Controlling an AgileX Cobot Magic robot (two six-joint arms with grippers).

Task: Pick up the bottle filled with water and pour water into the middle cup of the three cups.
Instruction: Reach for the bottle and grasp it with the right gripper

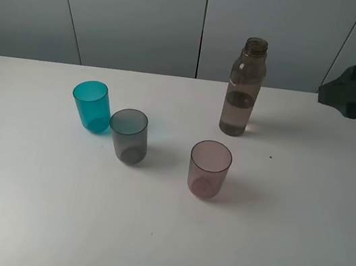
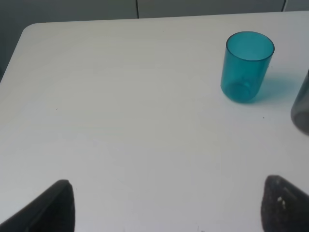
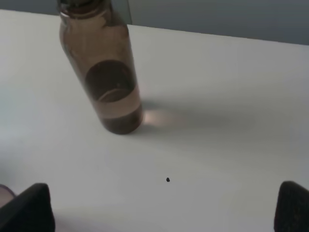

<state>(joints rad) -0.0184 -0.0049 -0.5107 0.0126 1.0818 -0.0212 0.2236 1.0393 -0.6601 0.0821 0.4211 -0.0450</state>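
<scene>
The smoky-brown bottle [image 1: 243, 89] stands upright at the back of the white table, uncapped and partly filled with water. In front of it the three cups form a loose row: teal [image 1: 91, 106], the smoky-grey middle cup [image 1: 128, 136], and pinkish-mauve [image 1: 209, 169]. My right gripper [image 1: 345, 93] hovers at the right edge, apart from the bottle. The right wrist view shows the bottle [image 3: 104, 77] ahead of my right gripper [image 3: 161, 210], open and empty. My left gripper [image 2: 169, 208] is open and empty, with the teal cup [image 2: 246, 66] well ahead of it.
The white table [image 1: 285, 226] ends at its back edge before grey wall panels. A small dark speck [image 3: 167, 180] lies on the table near the bottle. The grey cup's edge [image 2: 301, 108] shows at the side of the left wrist view.
</scene>
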